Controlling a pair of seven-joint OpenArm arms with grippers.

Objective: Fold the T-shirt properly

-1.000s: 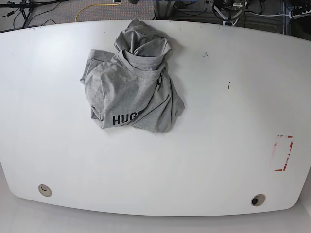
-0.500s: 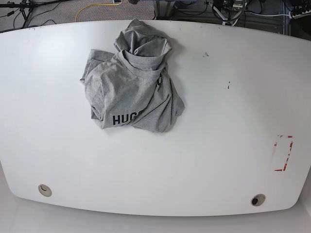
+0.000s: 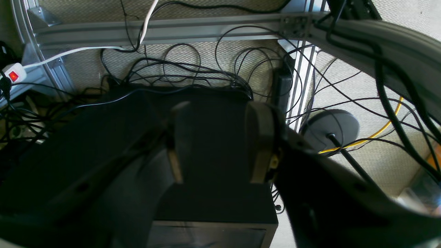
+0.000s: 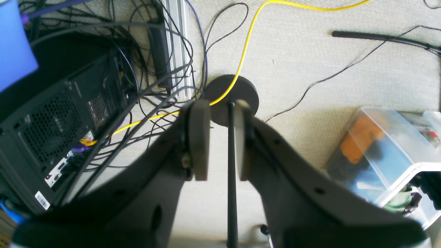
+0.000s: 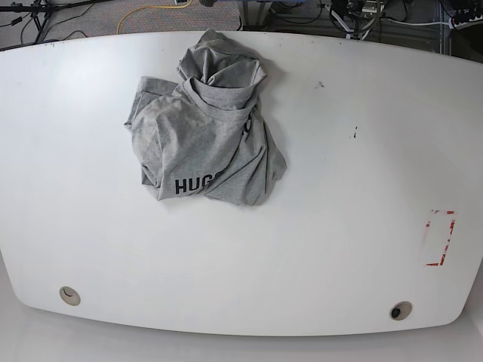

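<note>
Near the middle of one edge of my white table (image 5: 317, 226) the grey T-shirt (image 5: 205, 124) lies crumpled. My left gripper (image 3: 217, 141) is spread and empty; my right gripper (image 4: 220, 141) stands narrowly parted, holding nothing.

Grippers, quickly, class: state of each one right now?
Left gripper: open, holding nothing.
Right gripper: open with a narrow gap, gripping nothing; a stand's rod merely shows behind it.
</note>
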